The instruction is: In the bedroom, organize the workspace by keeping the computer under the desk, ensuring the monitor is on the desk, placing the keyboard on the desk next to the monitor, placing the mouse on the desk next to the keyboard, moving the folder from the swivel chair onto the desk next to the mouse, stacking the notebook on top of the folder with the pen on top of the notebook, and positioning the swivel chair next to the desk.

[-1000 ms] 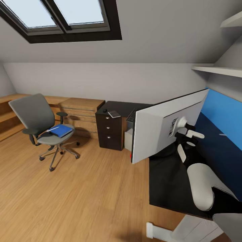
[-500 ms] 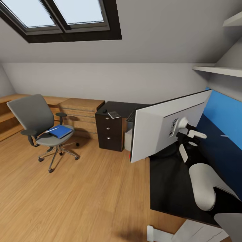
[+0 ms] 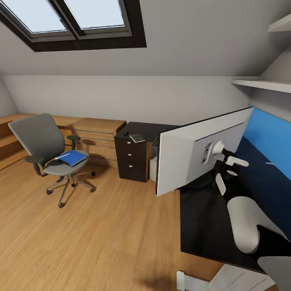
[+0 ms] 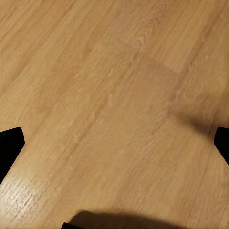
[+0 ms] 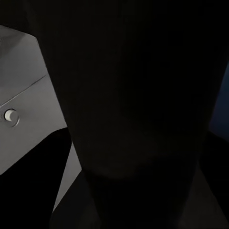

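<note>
— How is the right gripper (image 3: pixel 225 158) set?
— It is seen closed on the monitor (image 3: pixel 190 157), held tilted over the table (image 3: pixel 202 218); its long axis runs away from the robot.
— And the left wrist view?
— Floor (image 4: pixel 114 95) is shown between parted, empty fingertips (image 4: pixel 9 143).

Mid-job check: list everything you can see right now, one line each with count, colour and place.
swivel chair: 1, grey, floor at left
folder: 1, blue, on the chair seat
pen: 1, white, on the folder
desk: 1, black, right
drawer unit: 1, black, silver knobs, desk's far end
notebook: 1, grey, on the drawer unit
mouse: 1, black, beside the notebook
monitor: 1, pale back showing, over the desk
computer: 1, light grey, under the desk
wooden chest: 1, by the wall
right pincer: at the monitor's stand
left pincer: open, over the floor
</note>
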Controlling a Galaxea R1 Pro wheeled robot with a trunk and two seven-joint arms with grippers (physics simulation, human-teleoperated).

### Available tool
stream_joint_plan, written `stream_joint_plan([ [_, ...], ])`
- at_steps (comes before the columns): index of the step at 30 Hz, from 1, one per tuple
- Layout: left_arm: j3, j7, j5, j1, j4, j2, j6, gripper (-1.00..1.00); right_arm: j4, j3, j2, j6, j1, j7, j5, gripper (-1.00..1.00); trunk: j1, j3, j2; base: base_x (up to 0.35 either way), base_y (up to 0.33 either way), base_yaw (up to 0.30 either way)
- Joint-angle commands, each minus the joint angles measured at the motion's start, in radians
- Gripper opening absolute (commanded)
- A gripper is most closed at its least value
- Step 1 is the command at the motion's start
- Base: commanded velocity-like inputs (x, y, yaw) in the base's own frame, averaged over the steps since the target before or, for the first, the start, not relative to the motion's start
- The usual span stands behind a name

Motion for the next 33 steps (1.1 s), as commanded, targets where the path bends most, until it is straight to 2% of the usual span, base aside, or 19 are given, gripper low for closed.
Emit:
stream_joint_plan([
  [1,-0.001,0.0,0.006,-0.001,0.001,0.0,-0.003,1.0,-0.001,-0.002,0.001,0.004,-0.001,0.0,0.01,-1.0,0.0,-0.001,-0.001,0.0,0.0,0.0],
  [14,-0.001,0.0,0.006,-0.001,0.001,0.0,-0.003,1.0,-0.001,-0.002,-0.01,0.004,-0.001,0.0,0.009,-1.0,0.0,-0.001,-0.001,-0.021,-0.004,0.0],
  [33,-0.001,0.0,0.006,-0.001,0.001,0.0,-0.003,1.0,-0.001,-0.002,-0.013,0.004,-0.001,0.0,0.01,-1.0,0.0,-0.001,-0.001,-0.282,-0.126,0.0],
])
